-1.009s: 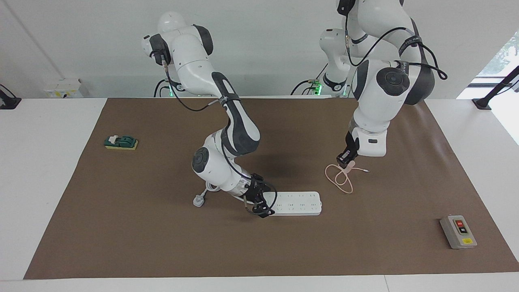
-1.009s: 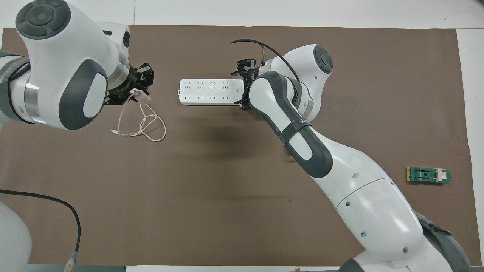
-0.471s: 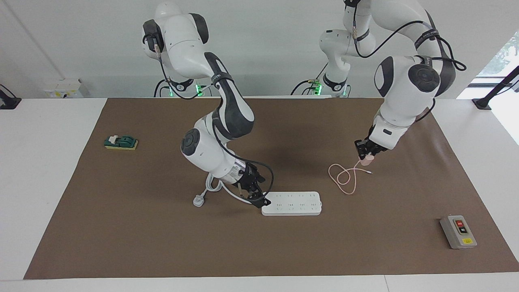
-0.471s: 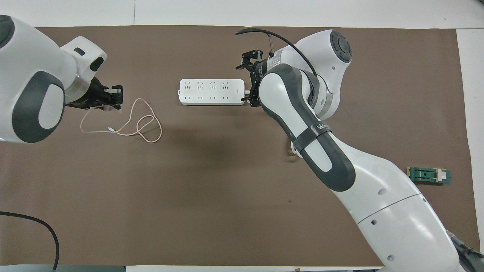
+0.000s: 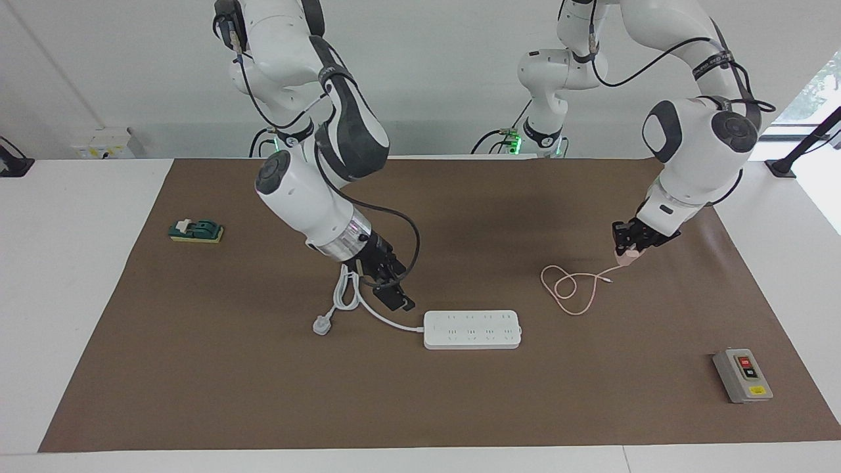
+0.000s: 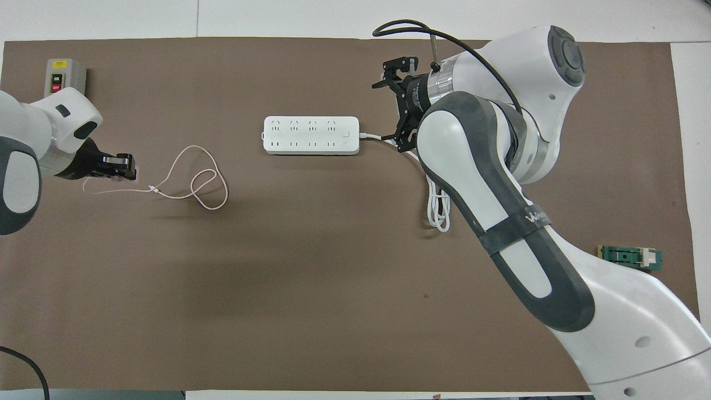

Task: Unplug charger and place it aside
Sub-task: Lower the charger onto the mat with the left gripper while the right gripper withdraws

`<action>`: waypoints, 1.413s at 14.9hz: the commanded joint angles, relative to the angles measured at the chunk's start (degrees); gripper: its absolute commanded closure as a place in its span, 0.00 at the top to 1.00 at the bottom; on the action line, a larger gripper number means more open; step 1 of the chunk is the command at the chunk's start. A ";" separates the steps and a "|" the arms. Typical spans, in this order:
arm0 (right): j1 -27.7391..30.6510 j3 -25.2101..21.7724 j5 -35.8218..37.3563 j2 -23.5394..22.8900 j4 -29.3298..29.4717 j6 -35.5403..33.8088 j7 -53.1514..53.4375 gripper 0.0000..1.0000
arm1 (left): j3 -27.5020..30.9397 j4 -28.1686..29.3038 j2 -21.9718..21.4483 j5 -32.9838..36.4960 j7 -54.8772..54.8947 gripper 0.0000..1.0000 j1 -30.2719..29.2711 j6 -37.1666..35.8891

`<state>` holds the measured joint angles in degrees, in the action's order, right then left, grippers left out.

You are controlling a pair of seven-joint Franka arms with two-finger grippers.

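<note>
Pink plastic is pinched between the fingers of the left gripper (image 5: 625, 249): the charger (image 5: 626, 255), a small pale cube, is held well above the brown mat (image 5: 460, 407), toward the left arm's end of the table. From the gripped cube its thin pink cable (image 5: 570, 287) is trailed down onto the mat and laid in loose loops just beside the gripper, on the side toward the power strip (image 5: 472, 329). In the overhead view the left gripper (image 6: 118, 166) is seen closed on the cube, with the cable (image 6: 191, 180) spread out between it and the power strip (image 6: 310, 135). The charger is seen clear of the strip's sockets, well apart from them. A grey switch box (image 5: 742, 375) is seen on the mat farther from the robots than the left gripper. The right gripper (image 5: 392, 294) is held with its fingers spread and nothing between them, raised over the thick white cord (image 5: 347, 295) near the strip's cord end. A white three-pin plug (image 5: 321, 325) is seen on the mat near it. A green block (image 5: 196, 230) lies well apart, toward the right arm's end.
</note>
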<state>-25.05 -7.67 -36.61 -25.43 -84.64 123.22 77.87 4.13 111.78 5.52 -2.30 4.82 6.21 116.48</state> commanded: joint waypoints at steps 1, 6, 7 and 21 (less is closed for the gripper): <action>0.43 0.20 2.94 4.68 -5.71 -0.09 -2.63 1.00 | -0.53 11.51 -6.21 -1.04 2.56 0.00 0.37 7.00; 2.45 0.20 9.35 7.49 -5.45 -7.63 -21.41 1.00 | -0.79 20.82 -10.25 -1.83 2.65 0.00 1.34 10.94; 3.24 0.20 10.58 8.28 -5.36 -9.47 -25.28 1.00 | -0.62 23.02 -10.96 -1.83 2.73 0.00 1.26 13.40; 11.06 0.20 31.06 17.69 -4.74 -27.94 -73.10 1.00 | -0.09 28.33 -10.79 -1.83 11.61 1.00 -7.88 18.53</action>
<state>-15.35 -7.98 -8.04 -9.60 -88.23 96.54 9.87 4.21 139.74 -4.21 -3.54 14.06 0.28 134.18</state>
